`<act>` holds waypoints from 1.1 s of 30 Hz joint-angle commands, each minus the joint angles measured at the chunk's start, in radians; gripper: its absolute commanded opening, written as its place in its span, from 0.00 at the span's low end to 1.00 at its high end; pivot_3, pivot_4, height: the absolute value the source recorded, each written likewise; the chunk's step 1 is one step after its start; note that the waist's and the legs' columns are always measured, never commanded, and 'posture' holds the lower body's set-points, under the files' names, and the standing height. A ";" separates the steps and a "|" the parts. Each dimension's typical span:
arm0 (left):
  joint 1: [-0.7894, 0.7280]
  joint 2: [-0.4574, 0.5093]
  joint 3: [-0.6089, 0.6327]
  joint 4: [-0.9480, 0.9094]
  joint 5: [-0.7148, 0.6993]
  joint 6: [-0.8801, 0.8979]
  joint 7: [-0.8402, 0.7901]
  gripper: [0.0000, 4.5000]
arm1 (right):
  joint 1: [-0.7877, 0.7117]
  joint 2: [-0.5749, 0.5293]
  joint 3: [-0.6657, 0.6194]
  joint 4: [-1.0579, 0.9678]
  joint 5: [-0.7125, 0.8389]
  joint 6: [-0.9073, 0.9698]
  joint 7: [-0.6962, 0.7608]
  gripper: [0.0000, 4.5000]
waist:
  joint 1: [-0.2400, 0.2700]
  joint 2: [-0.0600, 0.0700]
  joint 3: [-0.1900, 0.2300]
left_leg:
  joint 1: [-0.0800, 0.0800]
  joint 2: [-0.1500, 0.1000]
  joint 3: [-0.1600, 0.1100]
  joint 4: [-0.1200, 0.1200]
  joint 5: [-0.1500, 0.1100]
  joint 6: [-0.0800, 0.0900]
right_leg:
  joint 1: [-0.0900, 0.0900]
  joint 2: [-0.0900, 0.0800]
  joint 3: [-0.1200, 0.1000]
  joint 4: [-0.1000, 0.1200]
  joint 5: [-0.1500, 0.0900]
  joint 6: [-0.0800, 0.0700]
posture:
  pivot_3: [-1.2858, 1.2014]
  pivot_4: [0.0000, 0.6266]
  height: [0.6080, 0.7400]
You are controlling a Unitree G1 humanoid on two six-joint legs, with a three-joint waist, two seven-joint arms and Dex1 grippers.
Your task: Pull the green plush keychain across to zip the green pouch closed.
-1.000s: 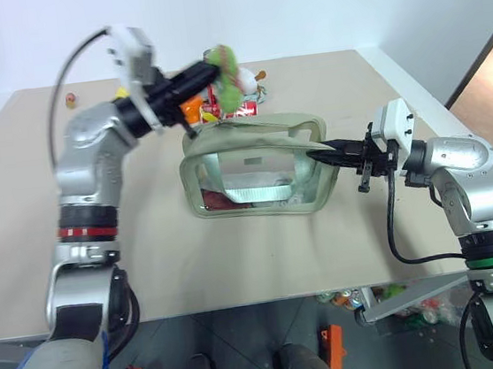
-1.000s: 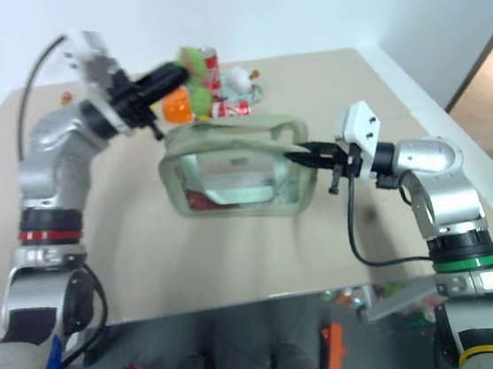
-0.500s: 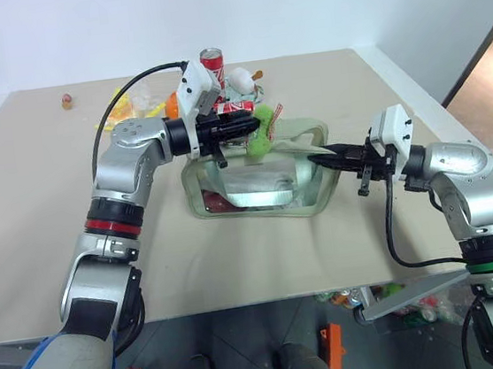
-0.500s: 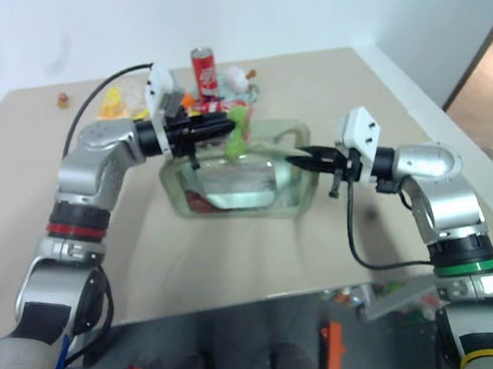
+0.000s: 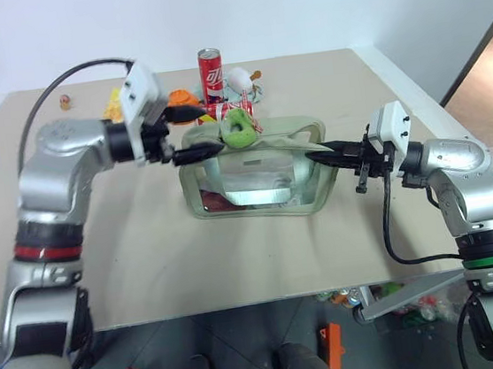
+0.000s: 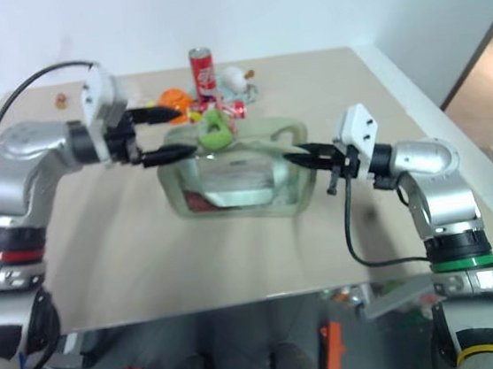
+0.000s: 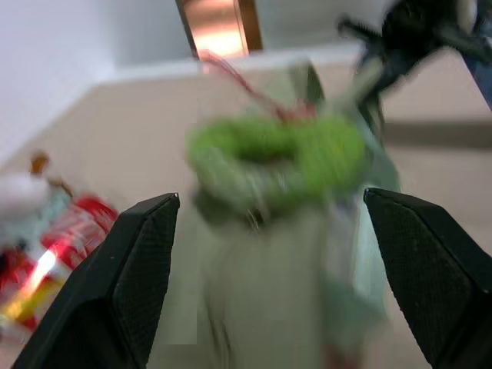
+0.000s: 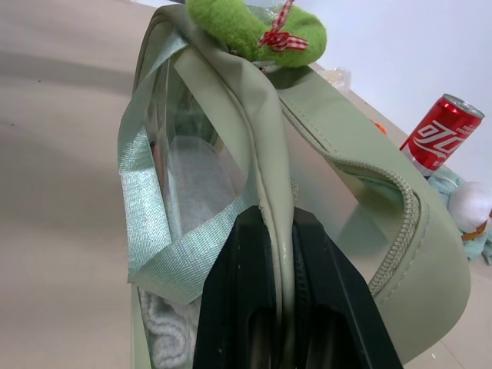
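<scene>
The green pouch (image 5: pixel 255 179) stands mid-table, its top bulging. The green plush keychain (image 5: pixel 239 127) lies on the pouch's top slightly left of the middle, free of both grippers. My left gripper (image 5: pixel 194 132) is open, just left of the keychain, one finger above the pouch's left corner and one beside it. In the left wrist view the keychain (image 7: pixel 277 157) sits beyond the spread fingers (image 7: pixel 138 261). My right gripper (image 5: pixel 325 154) is shut on the pouch's right end; the right wrist view shows its fingers (image 8: pixel 238 307) pinching the pouch's edge seam (image 8: pixel 280 223).
Behind the pouch stand a red can (image 5: pixel 211 68), a second can lying flat (image 5: pixel 229 108), an orange object (image 5: pixel 181 96), a white plush (image 5: pixel 239 78) and a yellow packet (image 5: pixel 114 100). A small item (image 5: pixel 65 102) sits far left. The table's front edge (image 5: pixel 242 305) is near.
My left gripper carried the keychain from high at the back down over the pouch, then opened, let it go and drew back leftward. The right gripper kept its hold.
</scene>
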 commanded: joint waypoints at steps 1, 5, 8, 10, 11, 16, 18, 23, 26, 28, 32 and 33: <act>0.099 0.037 0.075 -0.157 -0.057 0.052 0.040 0.89 | -0.025 -0.001 -0.004 -0.013 -0.001 -0.017 0.012 0.00 | -0.001 0.000 0.000 | 0.000 0.000 0.000 0.000 0.000 0.000 | 0.000 -0.001 0.000 0.000 0.000 0.000 | 0.52 0.24 1.00; 0.204 -0.016 0.140 -0.194 -0.053 0.022 0.177 0.89 | -0.022 -0.001 -0.004 -0.010 -0.002 -0.021 0.015 0.00 | 0.001 0.000 0.000 | 0.001 0.000 0.001 0.001 0.000 0.000 | 0.001 -0.001 0.001 0.000 0.000 0.000 | 0.52 0.24 1.00; 0.241 -0.061 0.152 -0.191 -0.053 -0.001 0.245 0.89 | -0.024 -0.001 -0.004 -0.008 -0.003 -0.022 0.015 0.00 | 0.001 0.000 0.000 | 0.001 0.000 0.001 0.001 0.000 0.000 | 0.001 -0.001 0.000 0.000 0.001 0.000 | 0.52 0.24 1.00; 0.247 -0.092 0.163 -0.177 -0.060 -0.006 0.283 0.89 | -0.025 -0.001 -0.004 -0.009 -0.003 -0.021 0.015 0.00 | 0.001 0.000 0.000 | 0.001 0.000 0.001 0.002 0.000 0.000 | 0.001 -0.001 0.000 0.000 0.001 0.000 | 0.52 0.24 1.00; 0.250 -0.106 0.162 -0.168 -0.057 -0.014 0.297 0.89 | -0.025 -0.002 -0.005 -0.009 -0.003 -0.021 0.016 0.00 | 0.001 0.000 0.000 | 0.001 0.000 0.001 0.002 0.000 0.000 | 0.001 -0.001 0.000 0.000 0.001 0.000 | 0.52 0.24 1.00; 0.262 -0.161 0.145 -0.128 -0.049 -0.044 0.340 0.72 | -0.021 -0.008 -0.010 -0.018 0.000 -0.015 0.016 0.00 | 0.001 0.000 0.000 | 0.001 0.000 0.001 0.001 0.000 0.000 | 0.001 0.000 0.001 0.000 0.002 0.000 | 0.52 0.24 1.00; 0.275 -0.170 0.137 -0.139 -0.061 -0.038 0.333 0.58 | -0.017 -0.012 -0.014 -0.026 0.005 -0.005 0.015 0.00 | 0.000 0.000 0.000 | 0.001 0.000 0.001 0.001 0.000 0.000 | 0.001 0.000 0.001 0.000 0.002 0.000 | 0.52 0.24 1.00; 0.292 -0.163 0.121 -0.139 -0.057 -0.034 0.328 0.18 | -0.015 -0.018 -0.023 -0.036 0.020 0.028 0.011 0.00 | 0.001 0.000 0.000 | 0.001 0.000 0.001 0.001 0.000 0.000 | 0.001 -0.001 0.001 0.000 0.002 0.000 | 0.52 0.24 1.00; 0.284 -0.163 0.114 -0.134 -0.060 -0.037 0.321 0.00 | -0.026 -0.019 -0.030 -0.047 0.038 0.065 0.008 0.00 | 0.001 0.000 0.000 | 0.001 0.000 0.001 0.001 0.000 0.000 | 0.001 -0.001 0.001 0.000 0.002 0.000 | 0.52 0.24 1.00; 0.278 -0.162 0.105 -0.134 -0.062 -0.035 0.314 0.00 | -0.034 -0.027 -0.023 -0.061 0.030 0.052 0.016 0.21 | 0.001 0.000 0.000 | 0.001 0.000 0.001 0.001 0.000 0.000 | 0.001 -0.001 0.001 0.000 0.002 0.000 | 0.52 0.24 1.00; 0.275 -0.159 0.093 -0.137 -0.059 -0.035 0.307 0.00 | -0.104 0.000 -0.006 -0.128 0.014 0.048 -0.034 0.52 | 0.000 0.000 0.000 | 0.001 0.000 0.001 0.001 0.000 0.000 | 0.001 -0.001 0.001 0.000 0.002 0.000 | 0.52 0.24 1.00; 0.275 -0.159 0.091 -0.139 -0.061 -0.033 0.307 0.00 | -0.131 0.014 0.003 -0.150 0.011 0.060 -0.052 0.61 | -0.001 0.000 0.000 | 0.001 0.000 0.002 0.001 0.000 0.000 | 0.001 -0.001 0.002 0.000 0.002 0.000 | 0.52 0.24 1.00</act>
